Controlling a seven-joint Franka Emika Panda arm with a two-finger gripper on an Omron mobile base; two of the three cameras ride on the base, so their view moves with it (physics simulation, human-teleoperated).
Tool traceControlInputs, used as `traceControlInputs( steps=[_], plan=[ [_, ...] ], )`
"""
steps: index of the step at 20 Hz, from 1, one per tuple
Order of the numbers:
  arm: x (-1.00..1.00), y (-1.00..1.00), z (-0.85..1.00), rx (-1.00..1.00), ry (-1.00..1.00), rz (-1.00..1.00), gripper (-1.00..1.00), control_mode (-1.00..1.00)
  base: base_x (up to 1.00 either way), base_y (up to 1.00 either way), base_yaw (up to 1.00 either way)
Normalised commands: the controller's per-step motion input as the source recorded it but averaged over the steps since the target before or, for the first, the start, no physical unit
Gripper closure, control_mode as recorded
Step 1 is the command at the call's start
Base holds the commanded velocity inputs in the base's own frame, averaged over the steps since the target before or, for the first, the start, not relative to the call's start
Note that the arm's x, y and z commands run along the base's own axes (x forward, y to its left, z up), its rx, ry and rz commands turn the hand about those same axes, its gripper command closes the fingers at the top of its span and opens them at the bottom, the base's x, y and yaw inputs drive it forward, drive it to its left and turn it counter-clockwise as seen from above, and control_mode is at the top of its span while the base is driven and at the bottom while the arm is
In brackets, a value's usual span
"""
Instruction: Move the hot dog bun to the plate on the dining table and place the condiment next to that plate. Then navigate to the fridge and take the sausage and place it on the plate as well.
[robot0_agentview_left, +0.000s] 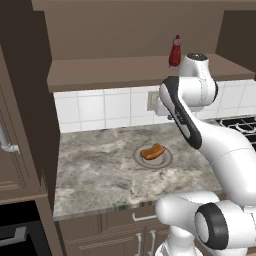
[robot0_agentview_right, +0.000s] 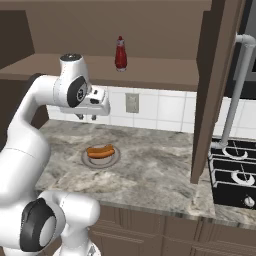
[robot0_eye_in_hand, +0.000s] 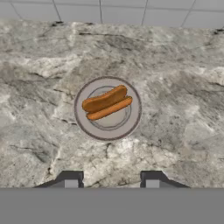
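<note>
Item: hot dog bun (robot0_eye_in_hand: 106, 102) on plate (robot0_eye_in_hand: 132, 120). Gripper (robot0_agentview_right: 87, 118) above, jaws parted, empty. I'd descend centred, straddling the bun's narrow width.

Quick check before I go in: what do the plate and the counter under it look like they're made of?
Plate: looks like matte grey ceramic or stoneware, plain with a darker rim and no shine. Counter: seems polished marble or granite, grey-beige with dark veining. Rendered, so only a guess.

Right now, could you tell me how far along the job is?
Nothing looks done: the bun lies on a plate on the counter beside the hob, and the bottle stands on the shelf above. In hand: the tool hovers open and empty over the bun. Left: bun, bottle, sausage.
</note>
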Motion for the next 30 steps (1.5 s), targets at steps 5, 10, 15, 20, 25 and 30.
traceControlInputs(
  steps=[5,10,15,20,25,30],
  plan=[
    [-0.19,0.0,-0.14,0.01,0.01,-0.02,-1.0,-1.0,0.0,0.0,0.0],
    [-0.08,-0.01,-0.48,0.08,0.15,-0.18,-1.0,-1.0,0.0,0.0,0.0],
    [0.0,0.0,-0.48,0.11,0.1,-0.21,-1.0,-1.0,0.0,0.0,0.0],
    [0.2,0.0,-0.52,0.08,0.07,-0.24,-1.0,-1.0,0.0,0.0,0.0],
    [0.49,0.0,-0.51,0.02,0.0,-0.24,-1.0,-1.0,0.0,0.0,0.0],
    [0.68,0.0,-0.38,0.0,0.0,-0.18,-1.0,-1.0,0.0,0.0,0.0]
  ],
)
